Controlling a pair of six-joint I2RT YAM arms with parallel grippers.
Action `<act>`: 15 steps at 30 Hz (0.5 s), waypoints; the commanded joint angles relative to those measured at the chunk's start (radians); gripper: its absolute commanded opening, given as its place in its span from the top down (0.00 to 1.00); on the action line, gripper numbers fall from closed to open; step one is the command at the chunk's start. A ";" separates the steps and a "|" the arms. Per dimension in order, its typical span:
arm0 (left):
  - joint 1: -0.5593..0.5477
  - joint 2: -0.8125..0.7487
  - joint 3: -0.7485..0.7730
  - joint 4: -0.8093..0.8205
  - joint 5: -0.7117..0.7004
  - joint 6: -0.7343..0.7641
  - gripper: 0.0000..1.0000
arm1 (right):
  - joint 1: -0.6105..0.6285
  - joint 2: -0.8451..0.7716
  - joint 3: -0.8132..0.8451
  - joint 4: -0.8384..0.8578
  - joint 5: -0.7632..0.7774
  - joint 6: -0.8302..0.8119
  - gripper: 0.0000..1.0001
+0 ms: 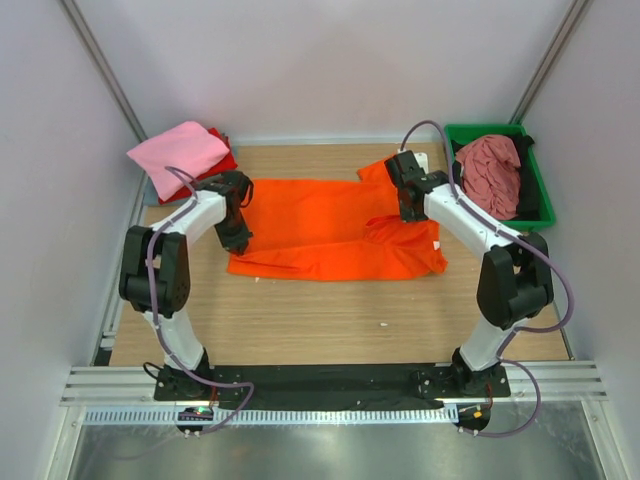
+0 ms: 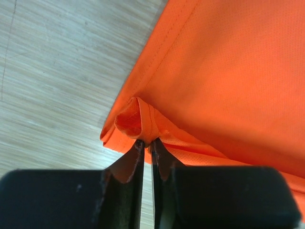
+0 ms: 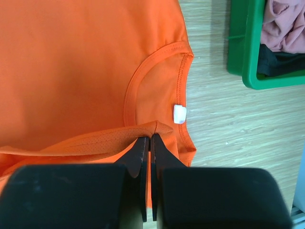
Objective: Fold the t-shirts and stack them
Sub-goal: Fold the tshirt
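The left hand (image 2: 147, 142) has its fingers pressed together on a small bunched fold at the edge of the orange t-shirt (image 2: 228, 71), with only a sliver of gap between the tips. The right hand (image 3: 149, 138) is likewise pinched tight on a ridge of orange cloth just beside the collar, near the white label (image 3: 179, 114).

From above, the left hand (image 1: 235, 240) sits at the shirt's left end and the right hand (image 1: 410, 212) at its right end. The orange t-shirt (image 1: 320, 225) lies spread across the middle of the wooden counter (image 1: 330, 320), with its near part doubled over.

The green tray (image 1: 545, 195) stands at the far right corner and holds a crumpled dusty rose t-shirt (image 1: 488, 170) on top of a black t-shirt (image 1: 528, 200). At the far left corner, a folded pink t-shirt (image 1: 178, 148) rests on a red t-shirt (image 1: 222, 160).
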 commanded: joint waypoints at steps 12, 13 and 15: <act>0.010 0.088 0.208 -0.070 -0.056 0.013 0.69 | -0.042 0.166 0.172 0.056 0.003 -0.033 0.94; 0.010 0.091 0.257 -0.093 -0.054 0.014 0.64 | -0.048 0.195 0.218 0.051 0.009 -0.041 0.89; 0.010 0.091 0.303 -0.119 -0.057 0.013 0.60 | -0.054 0.227 0.262 0.043 0.018 -0.050 0.79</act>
